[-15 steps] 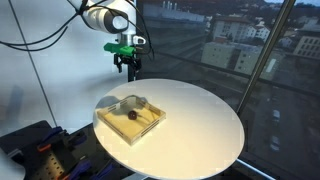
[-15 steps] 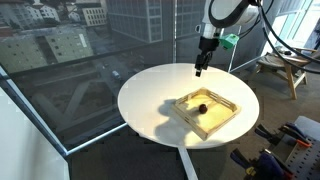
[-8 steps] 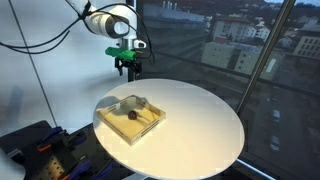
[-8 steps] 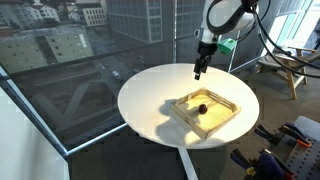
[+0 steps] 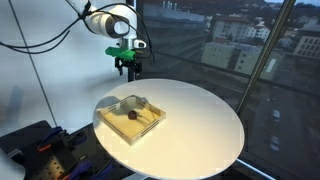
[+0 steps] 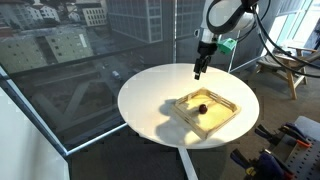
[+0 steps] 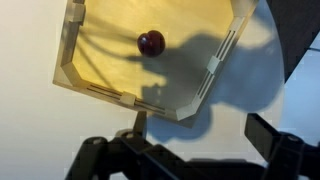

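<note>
- One gripper hangs high above a round white table, close to its edge, with the fingers pointing straight down. A window beside the table looks out on city blocks.
- Its jaws stand wide apart and hold nothing. In the wrist view the dark fingers sit at either side of the lower edge, with clear space between them.
- A small dark red ball rests loose on the floor of a shallow wooden tray, roughly mid-tray and touching none of the walls.
- In both exterior views the tray lies flat on the table, on the side away from the window.
- The ball is well below the gripper and off to one side, not directly under it. In the wrist view it lies beyond the tray's near wall, toward the top of the picture and a little left of the midline between the fingers.
- In an exterior view the ball appears almost straight down the picture from the fingertips, but nearer the camera, with the tray wall between.
- The ball is round and has no long axis, so it shows the same width from every side.
- The gripper's shadow falls across the tray's right-hand part and misses the ball.
- Only one arm works this table.
</note>
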`<state>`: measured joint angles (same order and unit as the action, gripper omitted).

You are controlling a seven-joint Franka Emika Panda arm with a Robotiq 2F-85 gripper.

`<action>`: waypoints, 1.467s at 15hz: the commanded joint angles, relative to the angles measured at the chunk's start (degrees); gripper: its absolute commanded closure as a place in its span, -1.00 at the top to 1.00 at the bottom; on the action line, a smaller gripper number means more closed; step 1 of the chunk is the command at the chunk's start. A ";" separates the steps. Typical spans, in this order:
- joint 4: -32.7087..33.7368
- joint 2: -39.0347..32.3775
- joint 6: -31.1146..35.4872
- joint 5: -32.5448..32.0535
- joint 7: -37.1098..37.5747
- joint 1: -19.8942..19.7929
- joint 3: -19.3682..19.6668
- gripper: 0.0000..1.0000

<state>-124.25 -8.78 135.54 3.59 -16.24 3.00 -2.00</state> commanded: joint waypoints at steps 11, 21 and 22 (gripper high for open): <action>0.50 -1.29 0.35 -5.34 4.65 -0.77 0.43 1.00; 0.44 -5.64 4.69 -7.42 7.27 -0.74 0.40 1.00; 0.55 -6.32 5.26 -7.19 7.08 -0.81 0.34 1.00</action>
<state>-124.41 -13.47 139.29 -2.91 -10.22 2.54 -1.41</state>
